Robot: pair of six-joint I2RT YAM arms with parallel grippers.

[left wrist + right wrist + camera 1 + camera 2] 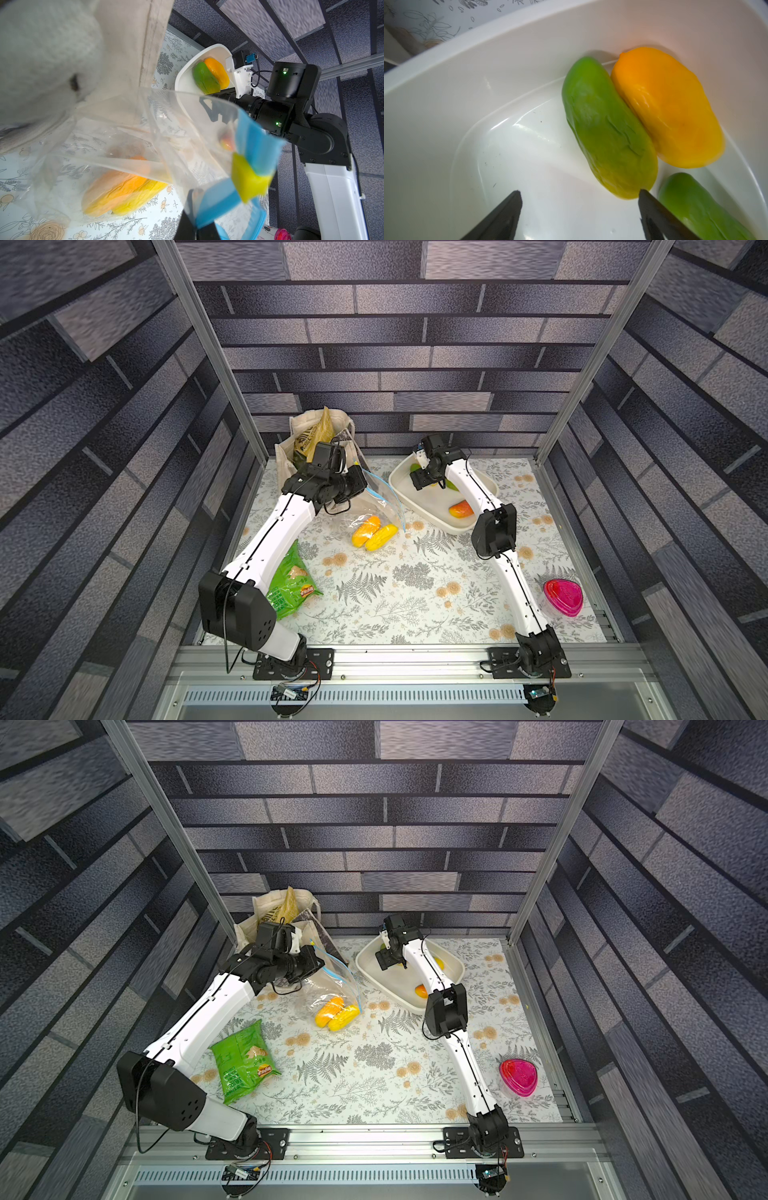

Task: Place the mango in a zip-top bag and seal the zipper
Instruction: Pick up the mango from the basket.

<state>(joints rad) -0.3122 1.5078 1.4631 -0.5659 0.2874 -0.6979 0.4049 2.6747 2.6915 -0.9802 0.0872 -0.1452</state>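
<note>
**Bag Mouth Pinched at Left, Fingers Spread over the Tub at Right**

At 8 o'clock on the floral desk, a green crisp packet was seen lying flat, partly covered by the left arm. At 11 o'clock a beige canvas tote was stood at the desk's far edge, with a yellow packet poking from it. Just beside the tote, the left fingers were clenched on the zipper. Its light-blue strip was pinched between them, with the yellow slider close to the grip. The zip-top bag was hung by its mouth a little toward 11 o'clock from the desk's middle, the mouth gaping and unsealed, the bottom resting on the desk. Two yellow mangoes were seen inside it, side by side and touching.

At 1 o'clock a white tub was set just beside the bag. The right fingers were found inside it, spread wide and released, with nothing between them. A green mango and an orange mango were pressed together against the tub wall. One of the fingers was seen just beside the green mango's yellowing end, though contact could not be told. A second green mango was partly hidden behind that finger. A red-orange mango was seen apart from them at the tub's near end. At 4 o'clock a pink container was placed by the desk's edge.
</note>
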